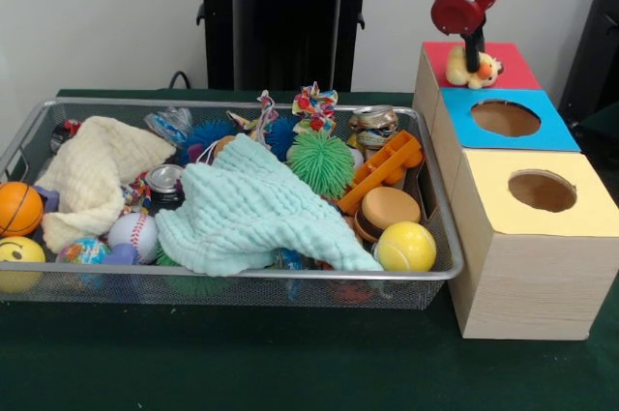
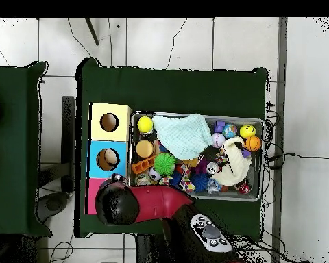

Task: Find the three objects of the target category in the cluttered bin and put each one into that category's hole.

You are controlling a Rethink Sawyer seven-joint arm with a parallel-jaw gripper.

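My gripper [image 1: 474,61] hangs over the red top [image 1: 515,69] of the far wooden box. It is shut on the yellow duck [image 1: 457,67], which sits low on the red top and covers the hole. In the overhead view my arm [image 2: 118,204] hides the gripper, the duck and most of the red top [image 2: 92,198]. The wire-mesh bin [image 1: 242,274] lies to the left of the boxes, full of clutter; it also shows in the overhead view [image 2: 195,114]. The tiger and the tan-brown plush are hidden.
The blue-topped box [image 1: 556,135] and the yellow-topped box [image 1: 590,218] stand in front of the red one, with open holes. The bin holds a mint cloth [image 1: 247,213], a cream cloth [image 1: 92,174], a green spiky ball [image 1: 322,161], a yellow ball [image 1: 405,247], a baseball [image 1: 132,233] and an orange ball [image 1: 17,208].
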